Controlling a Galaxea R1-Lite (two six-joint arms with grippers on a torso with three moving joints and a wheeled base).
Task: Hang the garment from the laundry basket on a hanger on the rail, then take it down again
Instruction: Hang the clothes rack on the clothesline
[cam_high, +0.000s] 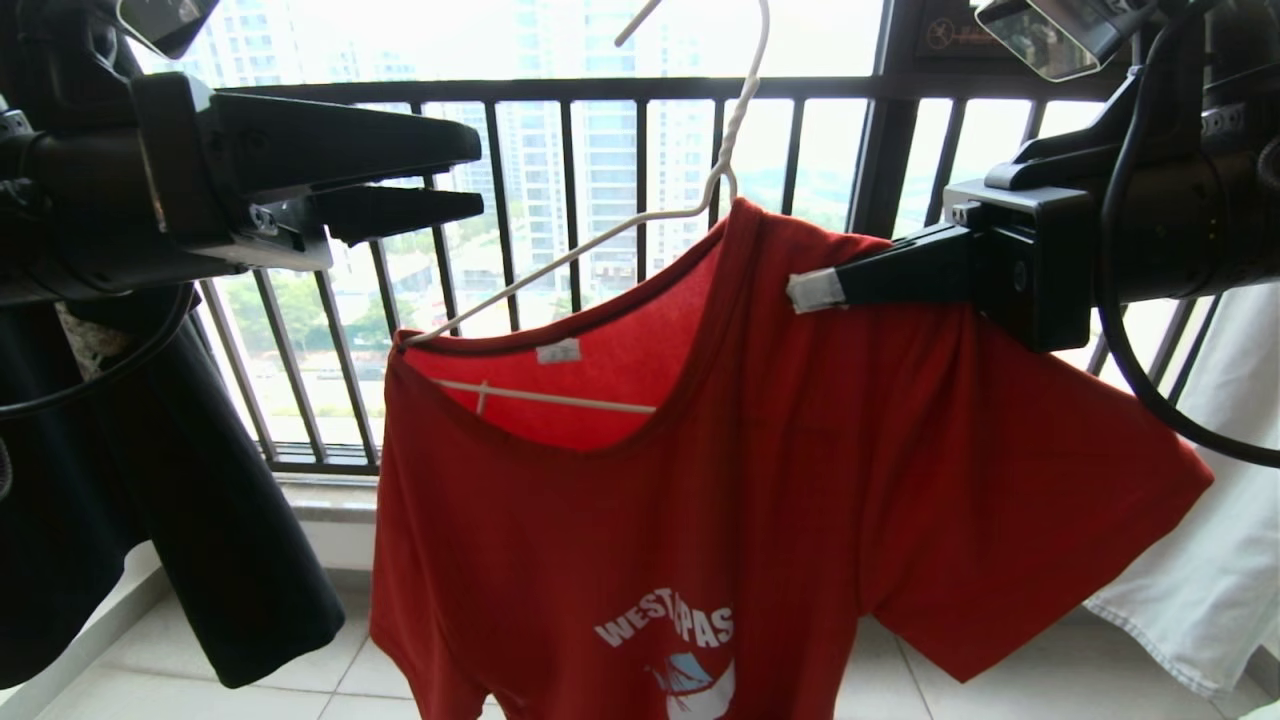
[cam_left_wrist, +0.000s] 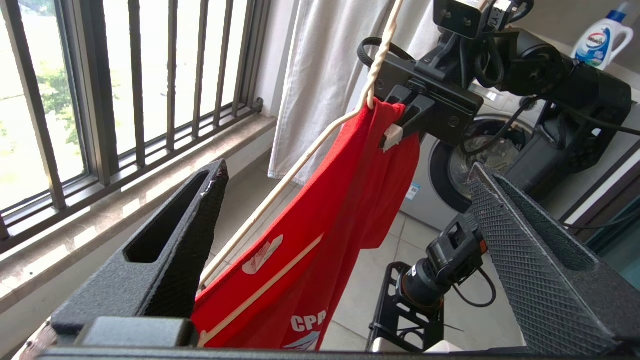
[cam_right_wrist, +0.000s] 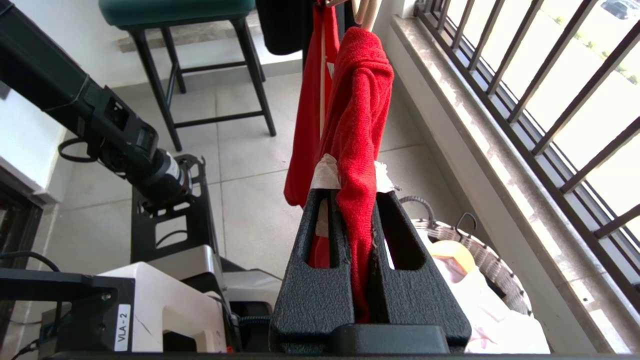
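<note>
In the head view you see the red garment (cam_high: 760, 480) filling the middle and lower part of the frame, hung on the thin whitish hanger (cam_high: 600, 240), whose twisted neck rises to the top centre. Only the shoulder at the right of the frame sits on the wire; the bare hanger arm slants down to the collar at centre left. Your right end effector (cam_high: 815, 290) comes in from the right edge and is clamped shut on that raised shoulder, just below the hanger's neck. Your left end effector (cam_high: 470, 180) sits at upper left, fingers spread and holding nothing, apart from the garment, with the window railing (cam_high: 600, 90) behind it. A black garment (cam_high: 180, 520) hangs at lower left and a white cloth (cam_high: 1210, 560) at the right edge.

In the left wrist view the two wide-apart fingers (cam_left_wrist: 165, 270) frame the bottom of the picture, and the garment (cam_left_wrist: 325, 215) hangs between and beyond them, untouched. The right end effector (cam_left_wrist: 392, 137) pinches the fabric at upper centre, beside the hanger (cam_left_wrist: 300, 160).

In the right wrist view the closed fingers (cam_right_wrist: 320, 285) at bottom centre squeeze a fold of the garment (cam_right_wrist: 360, 125), which runs upward from them to the hanger at the top. The laundry basket (cam_right_wrist: 480, 255) lies at lower right, on the floor by the window sill.
</note>
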